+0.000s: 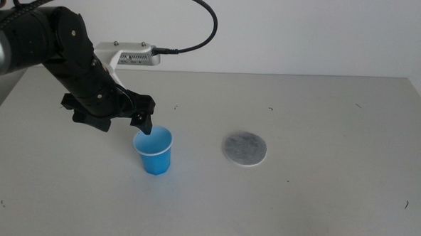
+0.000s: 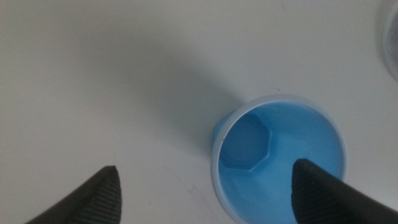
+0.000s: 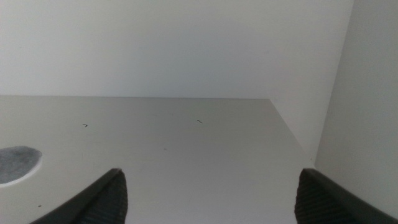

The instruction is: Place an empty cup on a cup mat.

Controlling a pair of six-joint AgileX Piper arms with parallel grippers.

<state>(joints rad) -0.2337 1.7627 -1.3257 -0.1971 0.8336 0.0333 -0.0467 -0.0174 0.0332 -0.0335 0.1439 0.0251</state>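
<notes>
Looking down from the middle view, the left end effector (image 1: 143, 122) hangs just above the far-left rim of the cup (image 1: 153, 150), which stands upright on the counter (image 1: 321, 194), well apart from the cup mat (image 1: 244, 149) to its right. The right arm is out of this view. The worry here is the offset — the end effector sits toward one side of the cup rather than centred over it, so a straight descent could land a jaw on the thin rim and tip or crush the light cup.

From the left wrist view, the jaws stand wide apart and grip nothing. One jaw lies over the pale blue inside of the cup (image 2: 277, 162), the other over bare counter beside it, so they look set to straddle one wall. That can work, but a pinch on a single wall of a flimsy tapered cup may buckle it, or let it swing and slip on the way across. A sliver of the cup mat (image 2: 392, 37) shows at the frame's edge.

From the right wrist view, the right end effector (image 3: 208, 193) waits with its jaws apart over empty counter, the cup mat (image 3: 17, 163) off to one side — far enough, I judge, not to collide with the left arm's carry.
</notes>
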